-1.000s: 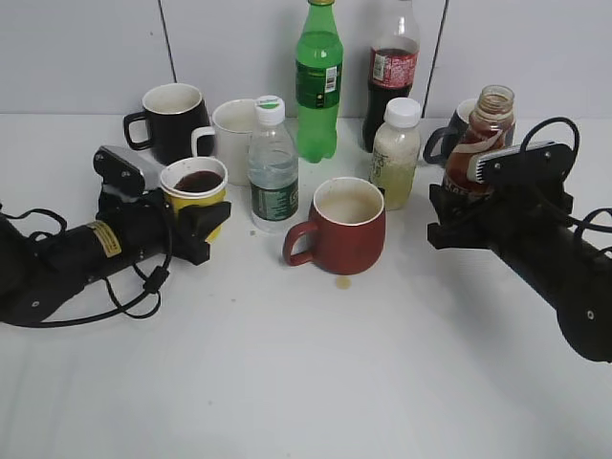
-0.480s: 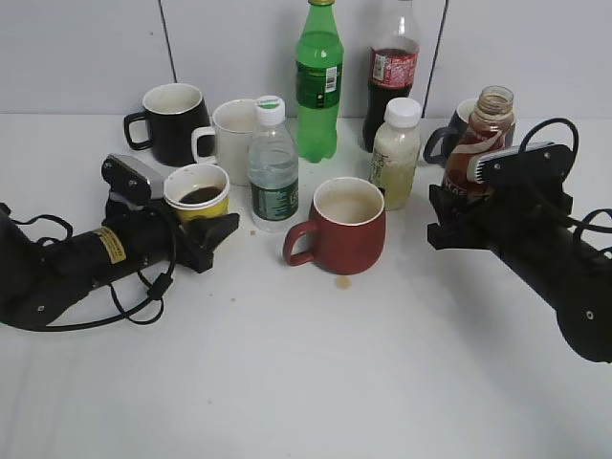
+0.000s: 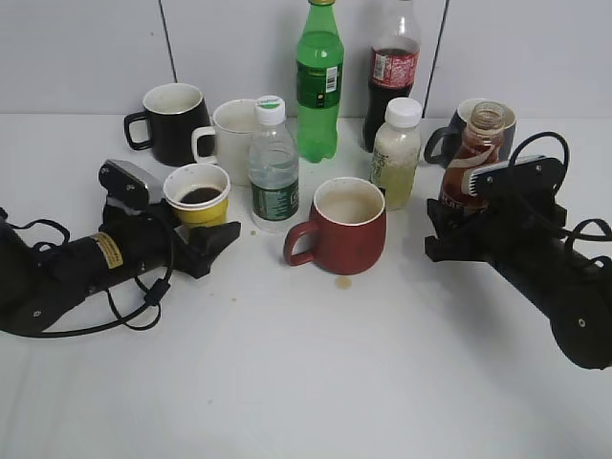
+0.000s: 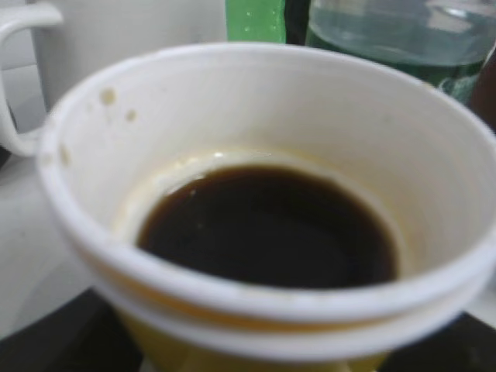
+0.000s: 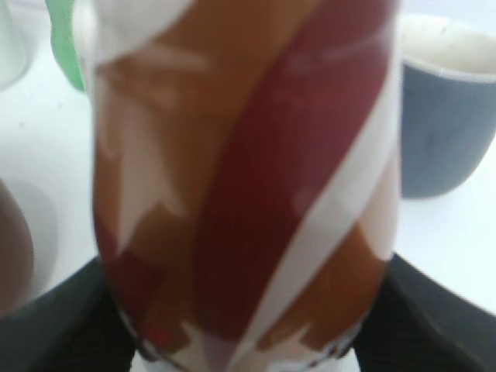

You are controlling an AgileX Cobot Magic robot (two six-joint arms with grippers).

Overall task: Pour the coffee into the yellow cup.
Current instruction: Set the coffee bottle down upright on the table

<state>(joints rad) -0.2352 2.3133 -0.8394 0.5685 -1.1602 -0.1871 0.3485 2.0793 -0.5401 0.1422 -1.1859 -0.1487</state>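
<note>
The yellow cup (image 3: 198, 206) stands upright on the table at the left, with dark coffee in its white inside (image 4: 349, 116). My left gripper (image 3: 206, 229) is open around the cup's lower body; its dark fingers show at the bottom corners of the left wrist view (image 4: 253, 364). The coffee bottle (image 3: 473, 158), brown with a white swirl and an open clear neck, stands upright at the right. My right gripper (image 3: 459, 225) is shut on its lower body. The bottle fills the right wrist view (image 5: 248, 155), with fingers on both sides (image 5: 245, 345).
A dark red mug (image 3: 346, 228) stands in the middle with a small brown spill (image 3: 342, 282) in front. Behind are a water bottle (image 3: 273, 167), white mug (image 3: 229, 134), black mug (image 3: 172, 120), green bottle (image 3: 318, 81), cola bottle (image 3: 392, 67), milky bottle (image 3: 396, 153) and dark blue mug (image 5: 446, 124).
My left gripper has brought the yellow cup down from a raised tilt to upright on the table. My right gripper has lowered the coffee bottle slightly.
</note>
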